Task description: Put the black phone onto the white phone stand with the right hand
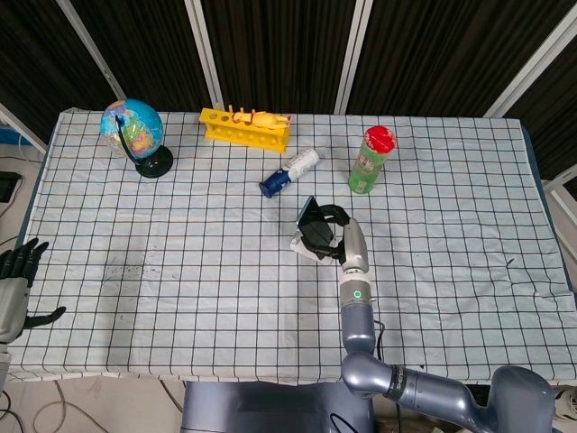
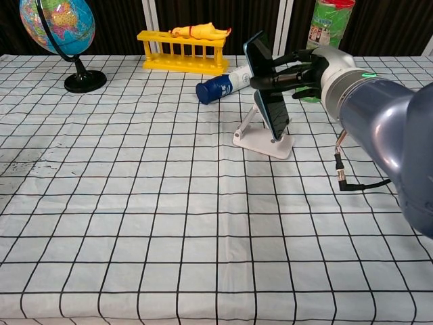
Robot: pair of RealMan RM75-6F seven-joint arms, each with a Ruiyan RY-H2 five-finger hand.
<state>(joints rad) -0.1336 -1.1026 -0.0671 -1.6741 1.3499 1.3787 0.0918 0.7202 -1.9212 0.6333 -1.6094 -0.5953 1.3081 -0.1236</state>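
Note:
The black phone [image 2: 268, 88] stands tilted on edge, its lower end resting on the base of the white phone stand [image 2: 262, 141]. My right hand [image 2: 298, 73] grips the phone from the right, fingers wrapped around its upper part. In the head view the phone [image 1: 312, 219] and stand [image 1: 302, 245] sit mid-table with the right hand [image 1: 332, 225] on them. At the far left edge, off the table, my left hand [image 1: 16, 280] hangs with its fingers apart and nothing in it.
A blue-and-white bottle [image 2: 226, 82] lies just behind the stand. A green can with a red lid [image 1: 371, 160] stands to the back right. A yellow rack [image 1: 246, 127] and a globe [image 1: 135, 135] stand at the back left.

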